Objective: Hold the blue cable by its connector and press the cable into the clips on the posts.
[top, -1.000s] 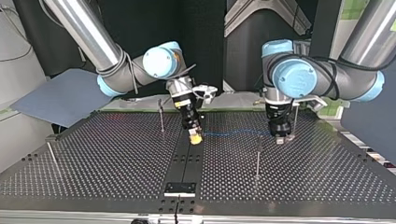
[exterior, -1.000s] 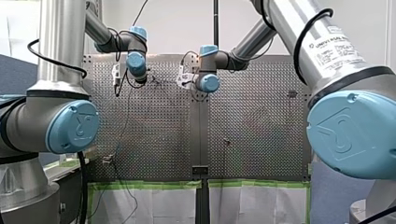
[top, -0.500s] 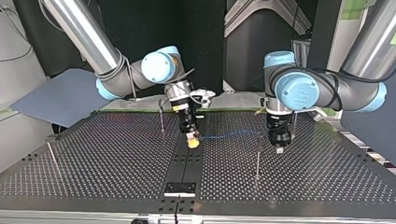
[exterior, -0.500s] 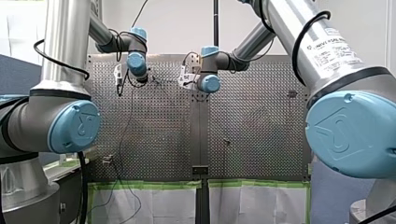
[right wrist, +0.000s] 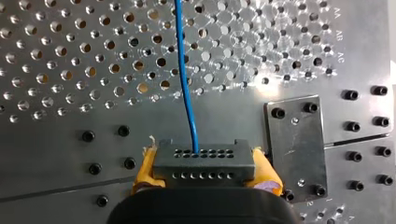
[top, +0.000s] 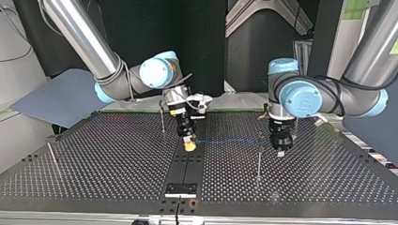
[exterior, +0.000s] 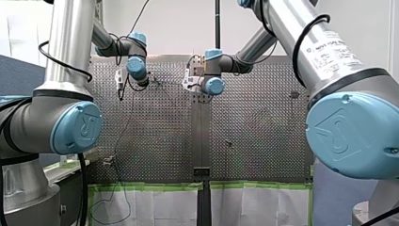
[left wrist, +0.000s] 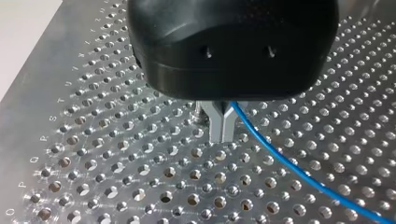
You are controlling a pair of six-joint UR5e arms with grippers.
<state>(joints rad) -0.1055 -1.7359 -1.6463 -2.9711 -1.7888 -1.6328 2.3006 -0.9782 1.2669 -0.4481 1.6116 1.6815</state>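
The blue cable (top: pixel 234 140) hangs as a nearly straight, level line above the perforated table (top: pixel 117 173), nearer the table's far edge than its near one, strung between the two grippers. Reading the top view from its left, a thin post (top: pixel 50 157) stands near the table's left edge and a second post (top: pixel 162 119) stands toward the far edge. Just beside that second post, my right gripper (top: pixel 189 146) points down over the table's centre seam. Its yellow pads (right wrist: pixel 145 171) are closed on the black connector (right wrist: pixel 204 163), a block with rows of small holes, and the cable leaves from its middle. Further right the cable crosses the top of a third post (top: pixel 258 159); I cannot tell whether it sits in that post's clip or only passes beside it. At the line's right end is my left gripper (top: pixel 280 151). Its metal fingers (left wrist: pixel 217 126) meet at the tips, and the cable comes out against them just under the black body, so it seems pinched there rather than loose. The step in hand looks like routing: connector gripped, cable tensioned and lined up with the third post. The next move calls for both grippers to lower together so the taut span presses into the clip. Too much pull could drag the cable from the left fingers or bend the slim post.
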